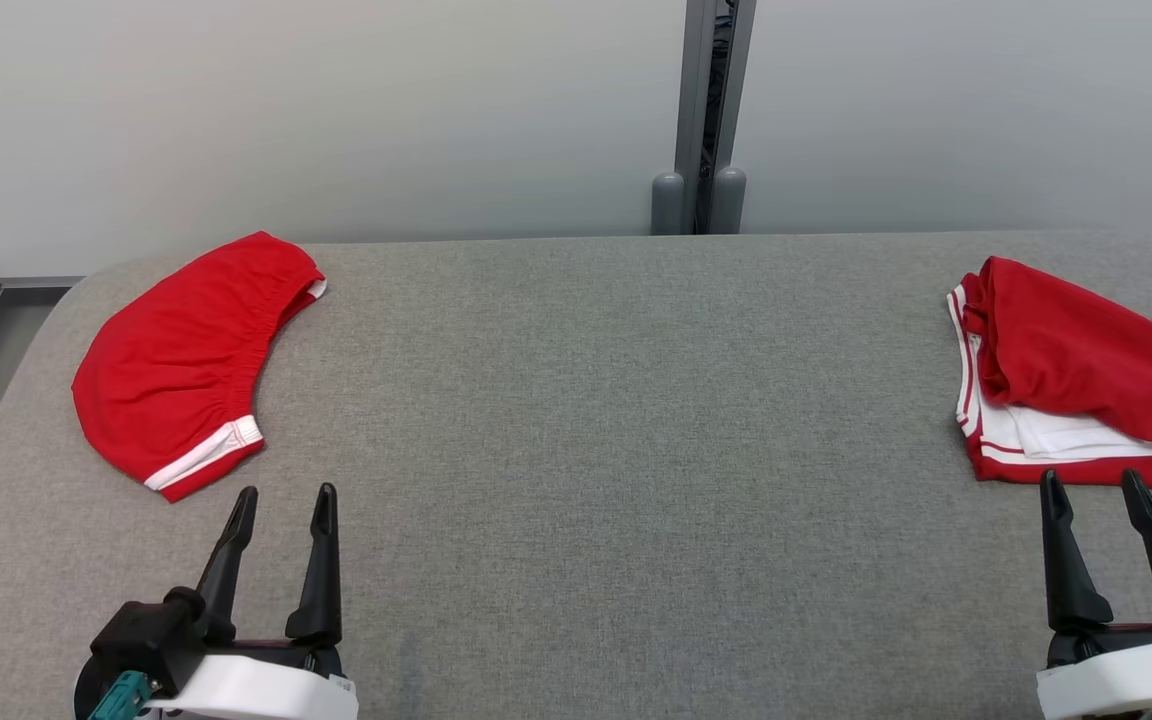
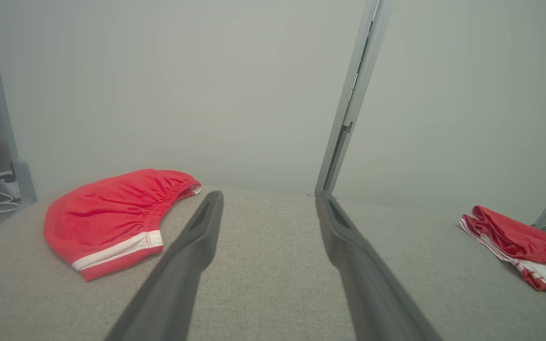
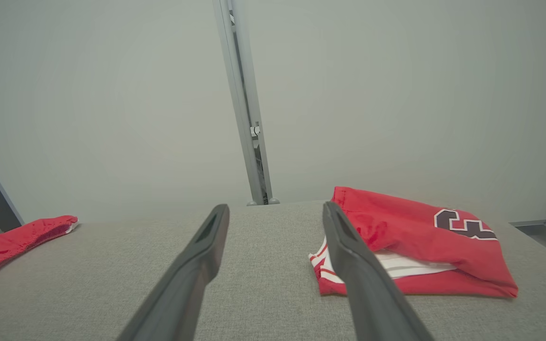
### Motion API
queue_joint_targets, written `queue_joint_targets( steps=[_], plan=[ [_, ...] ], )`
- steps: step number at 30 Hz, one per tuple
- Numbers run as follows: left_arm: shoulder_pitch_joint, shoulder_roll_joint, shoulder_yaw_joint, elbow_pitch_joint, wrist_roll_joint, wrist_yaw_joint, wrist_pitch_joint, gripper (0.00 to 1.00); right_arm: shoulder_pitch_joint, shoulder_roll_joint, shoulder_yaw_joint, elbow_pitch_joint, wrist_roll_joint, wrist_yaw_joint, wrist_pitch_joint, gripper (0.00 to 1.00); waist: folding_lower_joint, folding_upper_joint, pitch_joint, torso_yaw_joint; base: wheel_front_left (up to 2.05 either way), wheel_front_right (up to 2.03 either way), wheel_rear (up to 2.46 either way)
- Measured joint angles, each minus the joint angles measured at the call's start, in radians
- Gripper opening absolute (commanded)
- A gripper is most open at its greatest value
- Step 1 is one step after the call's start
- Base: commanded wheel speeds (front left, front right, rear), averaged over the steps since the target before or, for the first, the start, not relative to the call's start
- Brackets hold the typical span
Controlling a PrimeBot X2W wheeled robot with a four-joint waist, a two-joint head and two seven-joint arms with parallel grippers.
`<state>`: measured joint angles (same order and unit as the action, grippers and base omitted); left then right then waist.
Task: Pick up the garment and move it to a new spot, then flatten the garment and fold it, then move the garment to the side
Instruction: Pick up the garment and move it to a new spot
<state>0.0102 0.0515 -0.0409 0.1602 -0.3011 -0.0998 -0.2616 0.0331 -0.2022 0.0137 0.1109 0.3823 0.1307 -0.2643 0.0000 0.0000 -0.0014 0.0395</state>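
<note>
Spread wide and empty, the left gripper and right gripper were held over the grey padded table. The task garment was judged to be the red jersey, lain loosely bunched near the table's right end, just beyond the right gripper's tips. Red shorts were laid folded at far left, near the left gripper. Risks were noted. Only the top layer could be pinched, since layers were stacked with white fabric exposed, so the jersey could unfurl or twist when lifted. It could be dragged toward the table end by a one-sided pull. The wrong garment could be targeted, both being red with white trim. A dark, white-outlined numeral was partly shown on the jersey, possibly a 3, not confirmed. No brand or label could be read.
</note>
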Motion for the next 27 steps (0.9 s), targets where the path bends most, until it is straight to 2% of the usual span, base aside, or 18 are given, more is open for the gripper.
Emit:
queue_joint_targets(
  steps=[13, 27],
  plan=[
    [-0.016, -0.002, 0.01, 0.029, 0.012, -0.009, 0.0, 1.0, 0.004, 0.002, 0.017, -0.004, -0.004, 0.0, 0.0, 1.0, 0.0, 0.0, -0.005, 0.059, 0.0, 0.0, 0.0],
    [-0.021, -0.002, 0.021, 0.051, 0.019, -0.012, 0.0, 1.0, -0.026, 0.001, 0.087, 0.009, 0.006, 0.0, 0.0, 1.0, 0.0, 0.0, -0.011, 0.232, 0.0, 0.0, 0.0]
  ],
)
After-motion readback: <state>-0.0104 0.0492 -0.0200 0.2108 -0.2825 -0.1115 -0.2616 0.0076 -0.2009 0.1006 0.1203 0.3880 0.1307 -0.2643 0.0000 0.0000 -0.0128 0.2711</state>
